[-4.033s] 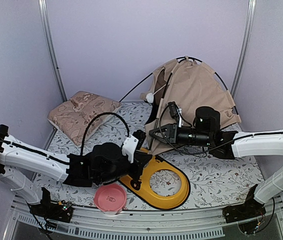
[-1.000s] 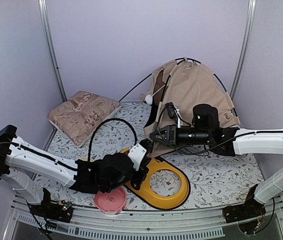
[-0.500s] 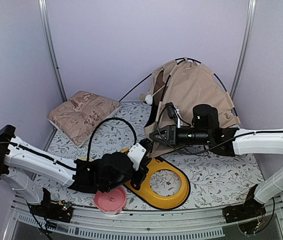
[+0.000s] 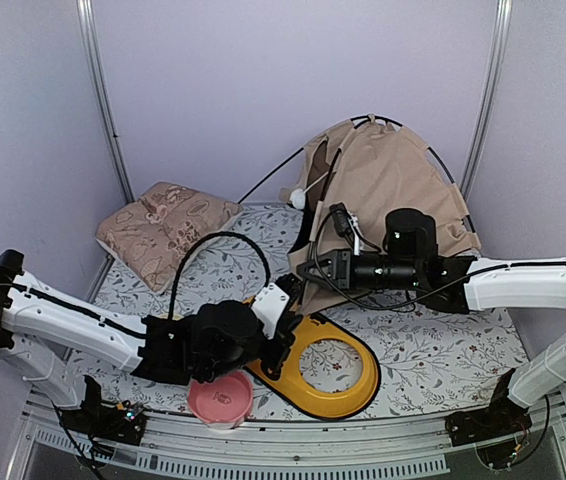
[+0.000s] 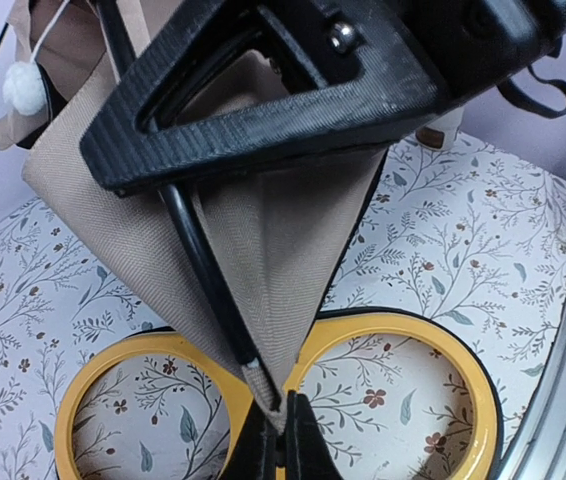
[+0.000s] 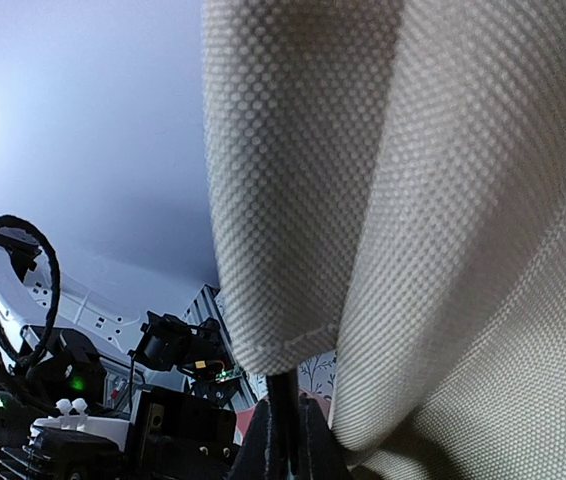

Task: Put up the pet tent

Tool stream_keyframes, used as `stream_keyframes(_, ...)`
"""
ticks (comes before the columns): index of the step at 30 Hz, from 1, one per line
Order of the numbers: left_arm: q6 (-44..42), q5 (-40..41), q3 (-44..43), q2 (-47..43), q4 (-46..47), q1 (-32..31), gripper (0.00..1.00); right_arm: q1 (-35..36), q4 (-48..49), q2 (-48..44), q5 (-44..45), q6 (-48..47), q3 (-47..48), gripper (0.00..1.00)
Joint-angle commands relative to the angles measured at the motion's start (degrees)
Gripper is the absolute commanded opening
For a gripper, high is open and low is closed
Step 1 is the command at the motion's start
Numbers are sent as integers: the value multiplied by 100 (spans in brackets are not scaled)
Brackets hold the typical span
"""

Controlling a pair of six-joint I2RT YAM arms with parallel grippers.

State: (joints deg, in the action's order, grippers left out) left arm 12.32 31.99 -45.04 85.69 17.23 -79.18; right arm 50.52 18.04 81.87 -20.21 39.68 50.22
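The pet tent (image 4: 393, 190) stands half raised at the back right, beige fabric with thin black poles and a white pom-pom (image 4: 298, 199). My left gripper (image 4: 290, 326) is shut on the tent's front corner tab (image 5: 268, 390), where a black pole (image 5: 203, 280) ends. The pom-pom (image 5: 23, 88) hangs at the upper left of the left wrist view. My right gripper (image 4: 308, 272) hovers just above that corner. In the right wrist view its fingers (image 6: 308, 440) are shut on a black pole (image 6: 283, 395) under the tent fabric (image 6: 413, 200).
A yellow double-ring piece (image 4: 338, 375) lies flat under the held corner, and its rings (image 5: 393, 340) fill the left wrist view's lower part. A pink bowl (image 4: 220, 397) sits at the near edge. A floral pillow (image 4: 163, 228) rests at the back left.
The left arm has turned a little in place, still holding the corner. The right arm and the tent have barely moved.
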Motion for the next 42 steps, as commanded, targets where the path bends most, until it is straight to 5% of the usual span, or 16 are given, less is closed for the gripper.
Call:
stream_keyframes(1, 102, -652, 153, -135, -703, -111, 0, -235, 511, 42, 1002, 53, 47, 0)
stream_keyframes(28, 446, -1380, 269, -394, -651, 438, 0, -16, 612, 155, 814, -33, -98, 0)
stream_keyframes(42, 370, -1643, 22, -596, -824, 563, 0, 248, 96, 275, 1424, -440, -5, 0)
